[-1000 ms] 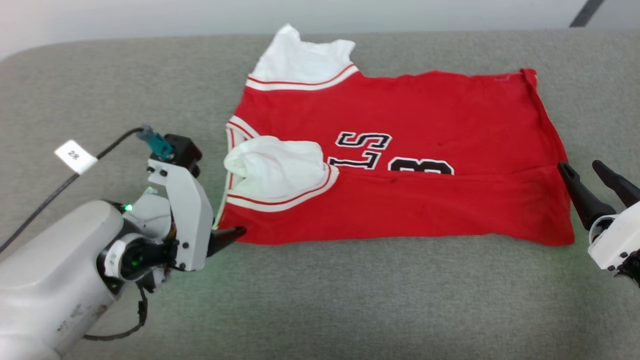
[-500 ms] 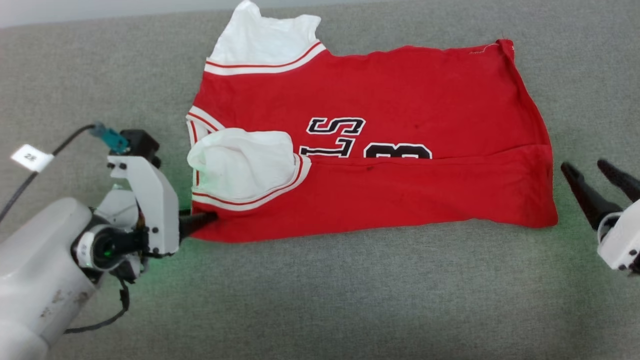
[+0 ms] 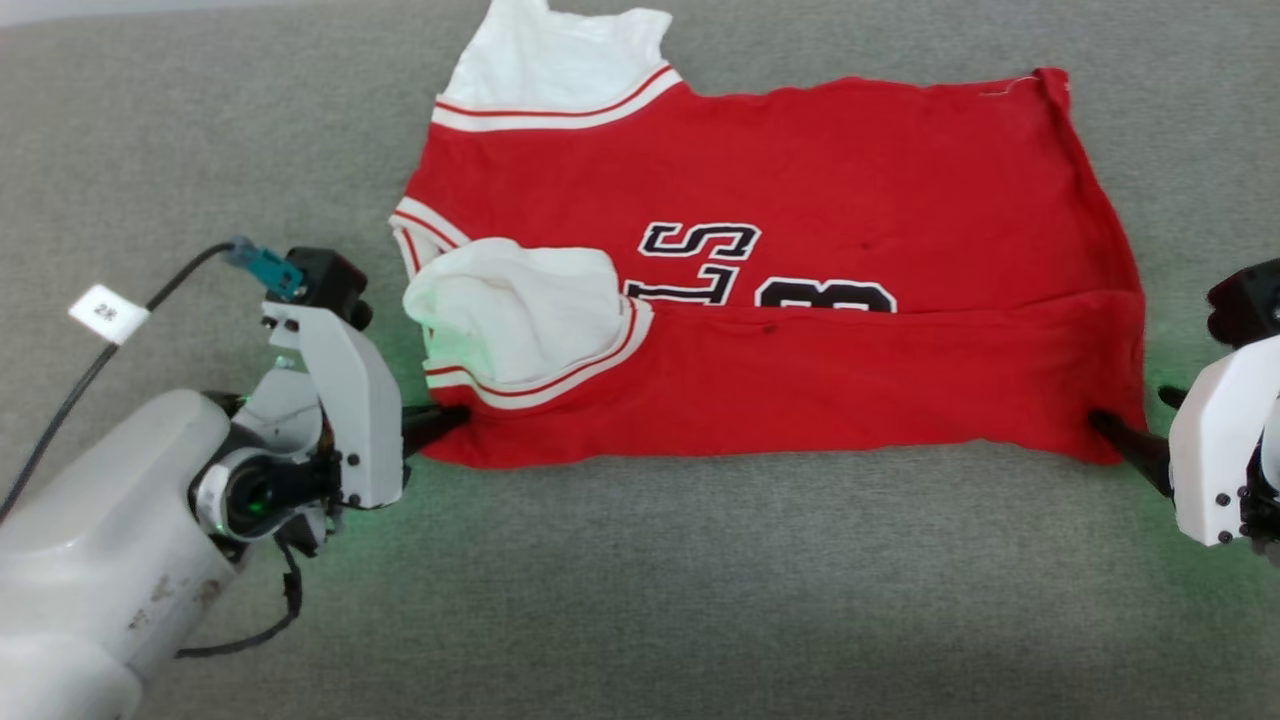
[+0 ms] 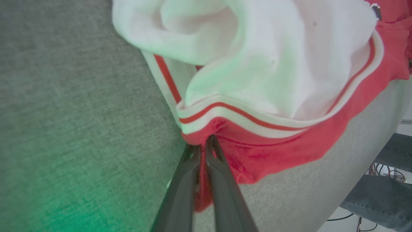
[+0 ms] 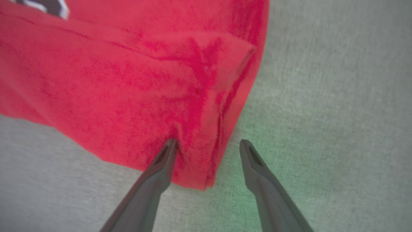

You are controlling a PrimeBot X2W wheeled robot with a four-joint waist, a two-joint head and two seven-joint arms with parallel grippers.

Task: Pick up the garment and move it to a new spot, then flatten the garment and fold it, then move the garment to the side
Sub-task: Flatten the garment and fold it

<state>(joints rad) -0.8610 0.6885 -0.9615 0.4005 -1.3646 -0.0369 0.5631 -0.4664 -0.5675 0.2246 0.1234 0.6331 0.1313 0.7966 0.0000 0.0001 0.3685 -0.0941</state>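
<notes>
Right gripper (image 3: 1128,415) has come in from off the hem side and now sits at the near hem corner of the garment (image 3: 800,180), 4 o'clock in head view. Whole head view shifted too, which is a camera move. Left gripper (image 3: 452,420) is on the same near neck-end corner as before, 8 o'clock.

Garment lies on the grey fabric surface (image 3: 640,600), centre toward 12 o'clock of head view. Neck end is at 9 o'clock, hem at 3 o'clock. Near long edge is folded up over the body, and the fold edge cuts across the bottom of the black lettering (image 3: 705,262). Far sleeve (image 3: 560,60) is white, spread at 11 o'clock. Near sleeve (image 3: 510,320) is white and bunched, folded onto the red body at the garment's 9 o'clock.

Left gripper in its wrist view (image 4: 204,143): fingers pressed together, clamped on red cloth just under the striped trim, with cloth pinched in the gap.

Right gripper in its wrist view (image 5: 208,141): fingers apart, straddling the corner. One fingertip (image 5: 170,145) presses into the red cloth and dimples it. The other is on the grey surface just beside the hem edge.

Black cable (image 3: 180,272) with white tag (image 3: 108,312) and teal connector (image 3: 262,265) runs to the left wrist, 9 o'clock. Green glow shows on the fabric near both grippers. In left wrist view at 4 o'clock, blue denim (image 4: 383,196) lies past the surface edge, with wires (image 4: 384,170) beside it.
</notes>
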